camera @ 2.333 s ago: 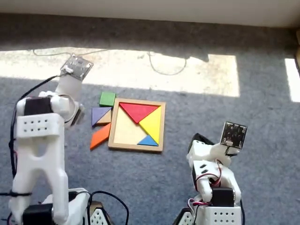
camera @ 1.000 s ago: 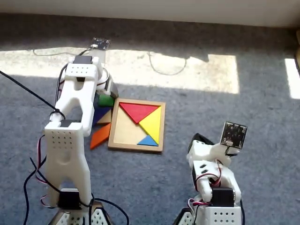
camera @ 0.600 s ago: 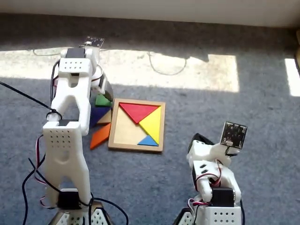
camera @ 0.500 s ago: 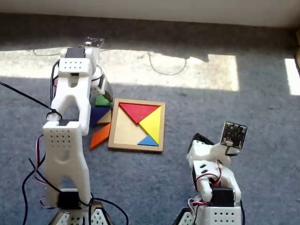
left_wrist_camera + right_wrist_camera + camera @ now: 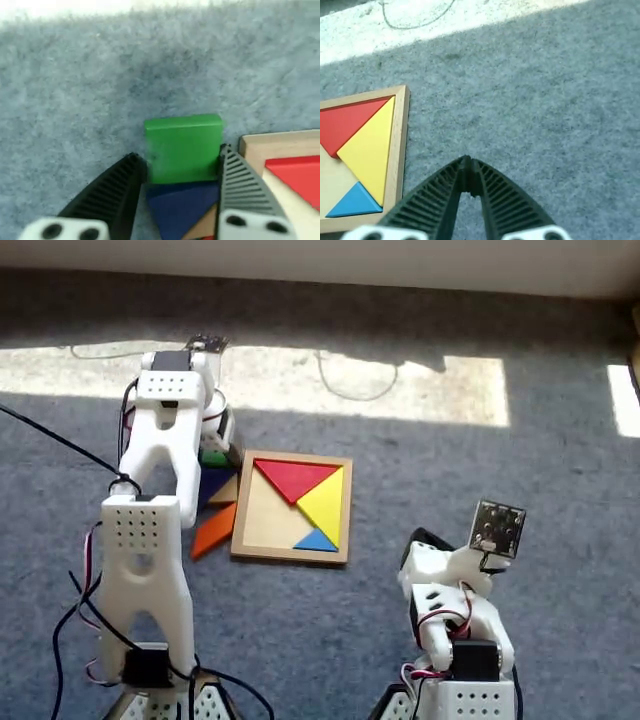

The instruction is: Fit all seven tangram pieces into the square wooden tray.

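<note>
Your left gripper (image 5: 179, 153) straddles the green square (image 5: 183, 137), jaws spread (beside the wooden tray (image 5: 257, 143)); your right gripper (image 5: 470, 184) is pressed together.

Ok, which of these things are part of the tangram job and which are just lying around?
Job: tray holding the red triangle, yellow triangle and light blue triangle; green square, straddled by the open left gripper; dark blue piece, tan piece and orange piece beside the tray.
Lying about: cable on the carpet.
</note>
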You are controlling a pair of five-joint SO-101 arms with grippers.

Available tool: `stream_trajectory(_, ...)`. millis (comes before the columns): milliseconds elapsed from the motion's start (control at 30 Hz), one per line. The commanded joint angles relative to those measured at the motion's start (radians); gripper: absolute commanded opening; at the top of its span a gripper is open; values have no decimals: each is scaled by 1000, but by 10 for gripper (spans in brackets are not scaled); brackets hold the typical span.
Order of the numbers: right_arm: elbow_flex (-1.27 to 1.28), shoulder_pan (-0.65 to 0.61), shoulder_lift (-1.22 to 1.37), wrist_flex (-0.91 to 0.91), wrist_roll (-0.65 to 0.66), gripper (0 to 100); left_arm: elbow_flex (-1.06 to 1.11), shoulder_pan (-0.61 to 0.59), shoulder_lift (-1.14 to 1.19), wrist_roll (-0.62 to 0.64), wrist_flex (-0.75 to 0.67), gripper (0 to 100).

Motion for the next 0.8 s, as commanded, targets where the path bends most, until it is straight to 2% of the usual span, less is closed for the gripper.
stream_trajectory(0,119,12,-15,1,12,5,-35,8,1,-57,-21,196)
stream_trajectory(200,119,12,-15,1,12,5,-93,8,-7,-124,-8,135)
stream_trajectory(400,119,12,-15,1,12,5,-283,15,-5,-173,192,123)
stream_trajectory(767,119,12,-15,-2,12,5,-278,16,-50,-189,203,122)
